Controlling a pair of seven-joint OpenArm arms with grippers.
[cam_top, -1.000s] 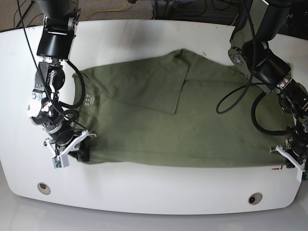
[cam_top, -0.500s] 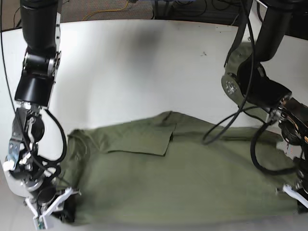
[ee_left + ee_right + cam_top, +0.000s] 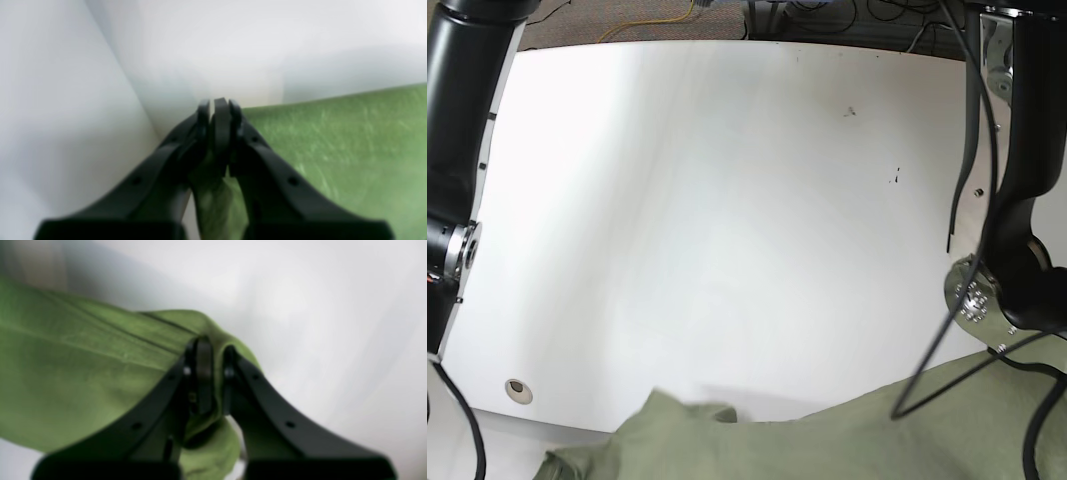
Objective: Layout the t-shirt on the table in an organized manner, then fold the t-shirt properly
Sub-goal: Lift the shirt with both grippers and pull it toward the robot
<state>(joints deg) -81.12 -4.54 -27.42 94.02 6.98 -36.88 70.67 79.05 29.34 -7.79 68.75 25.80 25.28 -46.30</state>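
Note:
The olive-green t-shirt (image 3: 847,445) shows only along the bottom of the base view, bunched and reaching across the near edge of the white table (image 3: 727,200). Neither gripper shows in that view, only the arms. In the left wrist view my left gripper (image 3: 217,108) is shut on a fold of the t-shirt (image 3: 333,150), which spreads to the right. My right gripper (image 3: 213,351) is shut on a bunched edge of the t-shirt (image 3: 83,373), which stretches to the left. Both wrist views are blurred.
The left arm (image 3: 1017,270) stands tall at the right of the base view, with cables hanging beside it. At the left stands the right arm (image 3: 457,150). A round grommet hole (image 3: 518,389) lies near the front left. Small dark specks (image 3: 849,111) mark the far right.
The t-shirt has moved from the middle of the table to the bottom edge of the base view. Both grippers, still shut on it, have left that view.

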